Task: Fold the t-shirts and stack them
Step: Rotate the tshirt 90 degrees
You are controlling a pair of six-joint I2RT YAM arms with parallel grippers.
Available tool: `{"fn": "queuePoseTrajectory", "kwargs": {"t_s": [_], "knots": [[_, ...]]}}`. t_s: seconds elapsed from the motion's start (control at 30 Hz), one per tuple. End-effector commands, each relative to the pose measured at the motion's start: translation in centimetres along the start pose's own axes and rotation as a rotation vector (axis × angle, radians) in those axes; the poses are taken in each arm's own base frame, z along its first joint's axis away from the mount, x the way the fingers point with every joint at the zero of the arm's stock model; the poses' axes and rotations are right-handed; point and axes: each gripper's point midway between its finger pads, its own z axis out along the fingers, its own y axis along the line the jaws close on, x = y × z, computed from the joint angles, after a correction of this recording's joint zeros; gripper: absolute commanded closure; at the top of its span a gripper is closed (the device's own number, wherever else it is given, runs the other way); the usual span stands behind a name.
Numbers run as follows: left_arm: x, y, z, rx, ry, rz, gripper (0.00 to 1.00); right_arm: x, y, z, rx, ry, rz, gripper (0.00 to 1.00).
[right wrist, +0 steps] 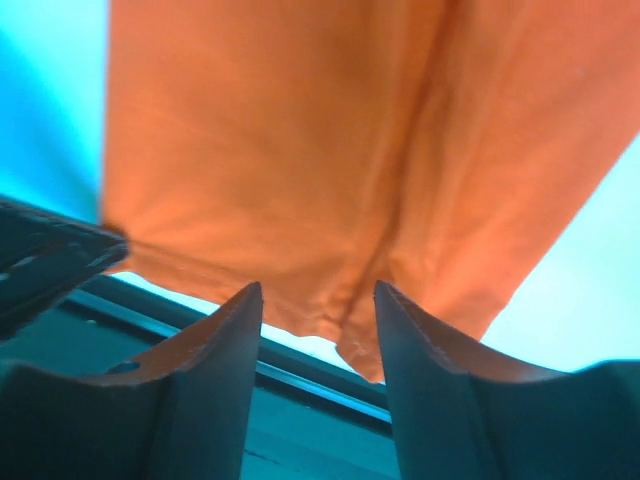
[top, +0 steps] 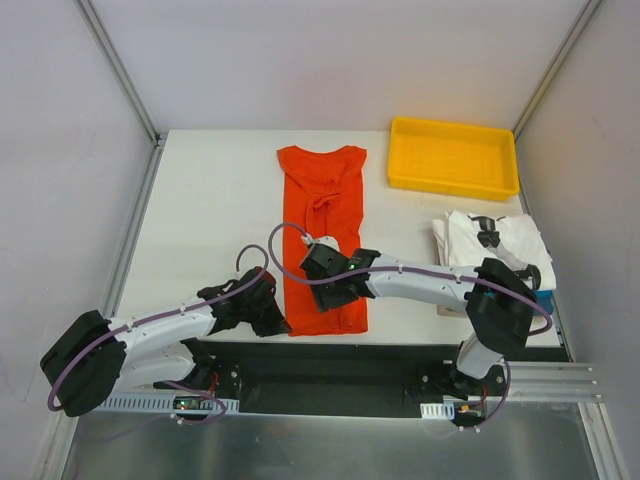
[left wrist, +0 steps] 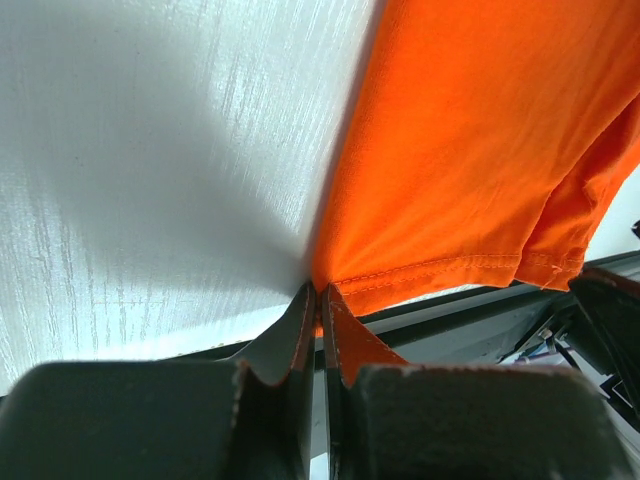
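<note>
**A:** From above, the orange t-shirt (top: 322, 230) lies as a long strip mid-table (top: 210, 210), hem at the near edge. The white t-shirt (top: 497, 238) and yellow tray (top: 452, 158) sit to the right.

**B:** The wrist views add the jaws: left gripper (left wrist: 318, 293) pinching the hem's left corner, right gripper (right wrist: 318, 292) spread, hem just ahead.

**A:** Open tabletop lies left of the shirt.

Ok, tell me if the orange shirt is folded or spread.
Partly folded: the orange shirt lies as a long narrow strip, sides turned in, not yet folded crosswise.
</note>
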Motion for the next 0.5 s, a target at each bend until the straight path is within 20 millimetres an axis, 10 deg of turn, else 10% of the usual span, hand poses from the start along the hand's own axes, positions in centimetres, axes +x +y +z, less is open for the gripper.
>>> {"fn": "queuePoseTrajectory", "kwargs": {"t_s": [0.0, 0.47], "knots": [[1.3, 3.3, 0.2, -0.104, 0.04, 0.004, 1.0, -3.2, 2.3, -1.5, -0.103, -0.082, -0.013, 0.46], [1.3, 3.1, 0.2, -0.103, 0.049, 0.027, 1.0, -18.4, 4.4, 4.0, -0.316, -0.198, -0.024, 0.47]]}}
